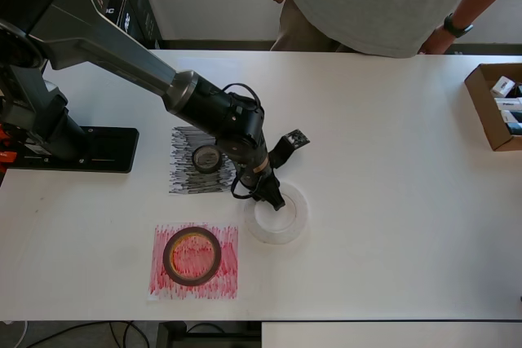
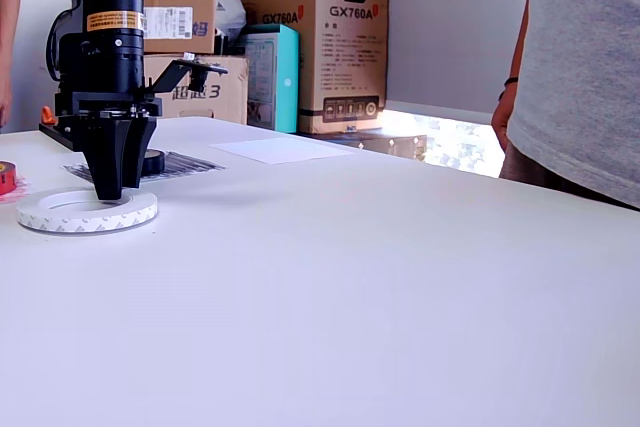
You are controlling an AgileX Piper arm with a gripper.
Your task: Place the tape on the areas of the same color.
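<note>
The claw (image 1: 276,199) reaches down at the white tape roll (image 1: 279,214), flat on the worktop (image 1: 391,201); whether it pinches the rim cannot be told; lift straight before carrying toward the white sheet (image 2: 285,150).

White table (image 1: 391,201) with white tape roll (image 1: 280,216)

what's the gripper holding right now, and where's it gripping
The gripper reaches down at the translucent white tape roll's ring wall; whether it is clamped cannot be told.
</note>
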